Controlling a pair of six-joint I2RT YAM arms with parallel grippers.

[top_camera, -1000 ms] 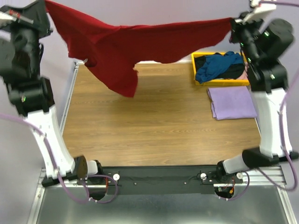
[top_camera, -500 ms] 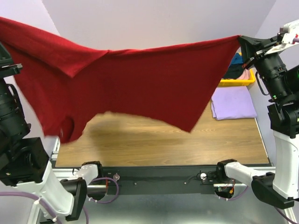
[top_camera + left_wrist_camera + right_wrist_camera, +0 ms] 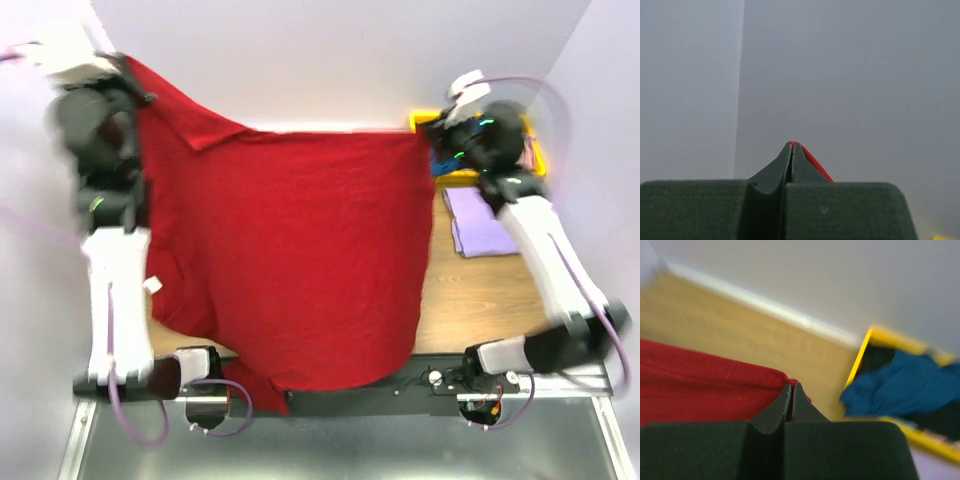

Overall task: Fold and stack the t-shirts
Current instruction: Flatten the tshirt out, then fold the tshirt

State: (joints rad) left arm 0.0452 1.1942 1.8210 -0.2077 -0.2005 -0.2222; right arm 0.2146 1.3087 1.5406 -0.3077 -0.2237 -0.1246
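Dark red t-shirt (image 3: 300, 250) hangs spread between both arms: top edge held high at the far side, body draped down over the surface (image 3: 480, 300), near hem spilling past the near edge by the left arm base (image 3: 185, 372). Left claw (image 3: 792, 150) is pinched closed on a sliver of red cloth at far left. Right claw (image 3: 791, 390) is pinched closed on the red edge at far right, near the yellow tray (image 3: 860, 365). Folded lavender t-shirt (image 3: 490, 225) lies just beside the red one's right edge. Risks, as judged: both bites are thin, so pulling the arms apart could free a corner; the overhanging hem could snag on the base during laying down; the left side looks bunched, so a fold may set crooked; the right edge could drag the lavender one
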